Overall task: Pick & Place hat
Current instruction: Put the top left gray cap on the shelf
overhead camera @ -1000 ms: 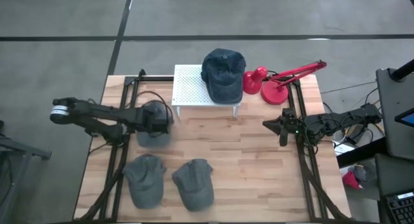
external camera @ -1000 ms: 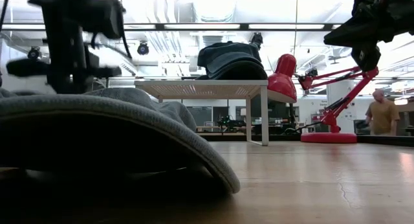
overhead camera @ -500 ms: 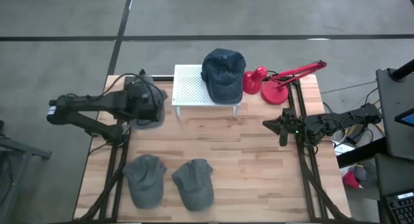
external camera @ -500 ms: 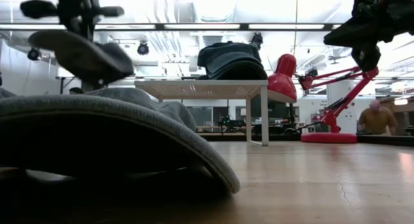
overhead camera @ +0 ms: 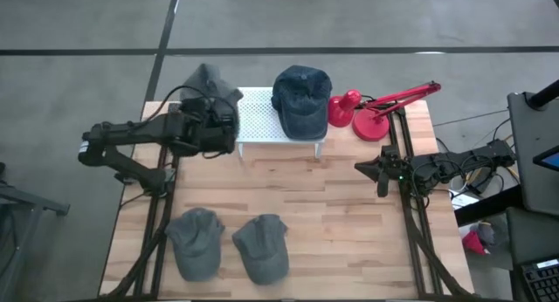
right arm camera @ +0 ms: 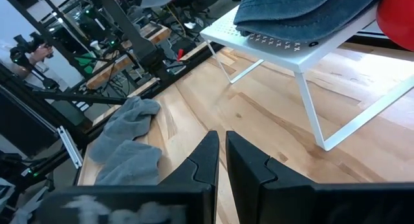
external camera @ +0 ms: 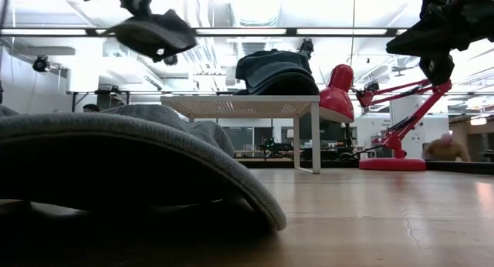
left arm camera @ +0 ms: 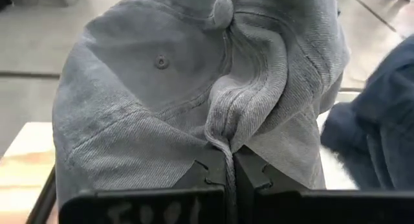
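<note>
Grey denim fills my low view: two grey caps lie flat at the near edge of the desk (overhead camera: 349, 250), one (overhead camera: 196, 241) to the left, the other (overhead camera: 261, 247) just beside it on the right. Their fabric bulks across the low camera's foreground (external camera: 116, 159).

Mid-desk, right side: my right tool (overhead camera: 378, 175) hangs idle above the wood, well apart from everything. From its wrist view its two fingers (right arm camera: 217, 159) sit nearly together, only a thin gap, nothing between them.

Farther back, left side: my left tool (overhead camera: 216, 127) is lifted off the desk near the left end of the white perforated stand (overhead camera: 262, 119). Its fingers (left arm camera: 223, 172) are pinched tight on a fold of the light grey hat (overhead camera: 210, 82), which hangs in the air, its crown reaching out past the desk's far edge. Low view shows that hat (external camera: 154, 32) up high, above the stand's top level.

On the stand's right half rests a dark blue cap (overhead camera: 302, 99). Just right of it, at the far right corner, a red lamp (overhead camera: 367, 110).
</note>
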Tool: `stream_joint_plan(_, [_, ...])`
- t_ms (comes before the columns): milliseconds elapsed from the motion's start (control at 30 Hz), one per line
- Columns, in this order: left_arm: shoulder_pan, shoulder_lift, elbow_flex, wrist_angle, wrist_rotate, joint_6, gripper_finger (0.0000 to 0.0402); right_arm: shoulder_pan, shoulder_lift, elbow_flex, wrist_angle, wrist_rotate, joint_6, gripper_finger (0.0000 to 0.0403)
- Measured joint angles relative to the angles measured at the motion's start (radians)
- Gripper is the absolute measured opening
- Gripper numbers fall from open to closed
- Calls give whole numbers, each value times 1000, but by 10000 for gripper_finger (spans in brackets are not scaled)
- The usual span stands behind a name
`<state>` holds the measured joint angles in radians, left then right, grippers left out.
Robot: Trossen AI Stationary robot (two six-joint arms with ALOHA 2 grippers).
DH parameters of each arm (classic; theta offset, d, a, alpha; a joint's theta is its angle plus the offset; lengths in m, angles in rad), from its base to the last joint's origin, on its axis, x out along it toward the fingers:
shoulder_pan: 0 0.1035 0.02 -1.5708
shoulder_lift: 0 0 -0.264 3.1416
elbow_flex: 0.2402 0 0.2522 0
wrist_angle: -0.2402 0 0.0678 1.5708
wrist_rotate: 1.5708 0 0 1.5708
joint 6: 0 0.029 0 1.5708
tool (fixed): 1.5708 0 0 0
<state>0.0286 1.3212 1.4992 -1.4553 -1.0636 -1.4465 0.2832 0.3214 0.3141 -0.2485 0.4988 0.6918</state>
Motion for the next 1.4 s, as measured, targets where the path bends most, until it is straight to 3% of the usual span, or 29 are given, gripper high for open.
stream_joint_plan(367, [137, 156, 36, 223, -37, 280, 0, 0, 0, 0, 0, -2, 1, 27])
stream_joint_plan(633, [232, 240, 36, 390, 64, 450, 0, 0, 0, 0, 0, -4, 4, 27])
stream_joint_plan(1400, [273, 358, 36, 569, 237, 558, 0, 0, 0, 0, 0, -5, 8, 27])
